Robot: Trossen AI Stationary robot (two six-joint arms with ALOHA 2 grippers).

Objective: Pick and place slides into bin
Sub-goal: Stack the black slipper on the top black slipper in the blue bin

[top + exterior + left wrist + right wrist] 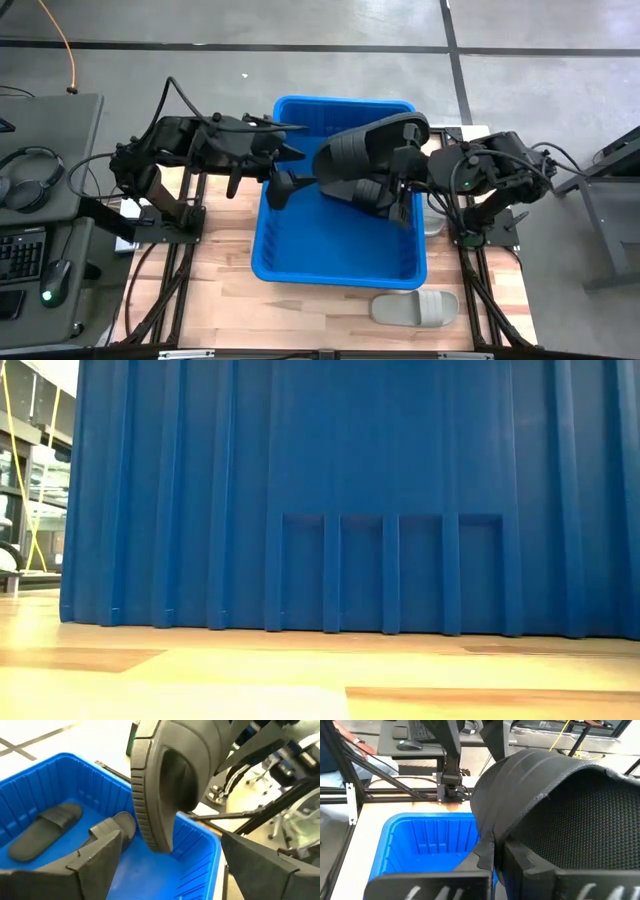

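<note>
The blue bin (270,262) (350,490) stands mid-table, and black slides (45,830) lie on its floor. My right gripper (404,184) (492,862) reaches in from the table's right. It is shut on another black slide (368,158) (165,785), held above the bin's far right part. My left gripper (283,190) (170,842) hangs open over the bin's left side, a little left of that slide, with nothing between its fingers. A light grey slide (415,308) lies flat on the table in front of the bin. My right gripper pinches the black slide's side edge (489,845) between its two fingers, right beside the wide strap (535,775). The fingers come from the table's right, slanting down. The slide is lifted clear and stands on edge, tilted, with its lower end (159,845) over the bin.
A second pale slide (432,222) shows partly beside the bin's right wall. Left of the table is a desk with headphones (30,178), a keyboard and a mouse. A person's arm (350,742) shows beyond the table. Bare wood lies near the front edge.
</note>
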